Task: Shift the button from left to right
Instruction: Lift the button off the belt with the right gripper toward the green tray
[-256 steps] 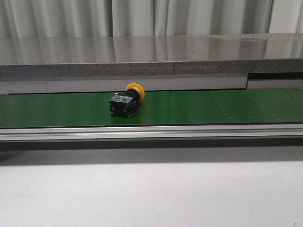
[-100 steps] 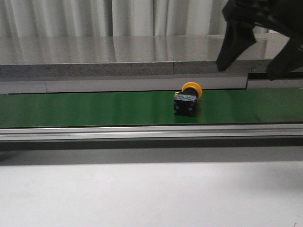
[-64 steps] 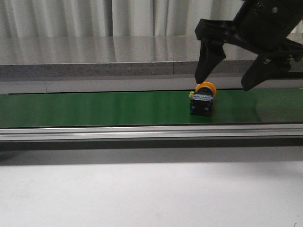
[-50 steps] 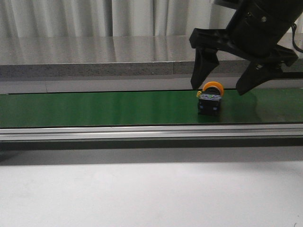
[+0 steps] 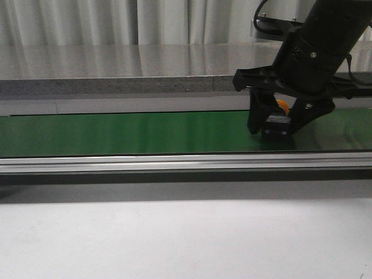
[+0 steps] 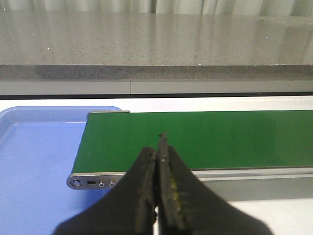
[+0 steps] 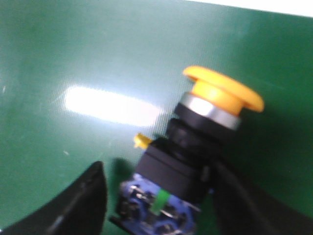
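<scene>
Now the button (image 5: 277,121) is seen lying on its side on the green conveyor belt (image 5: 128,132), toward its right part, with the right end effector (image 5: 276,124) lowered around it. The fingers (image 7: 73,205) are spread wide, one on each side of the black body, not clamped. The left end effector (image 6: 158,196) is seen pressed together, holding nothing, near a blue tray (image 6: 34,161).
</scene>
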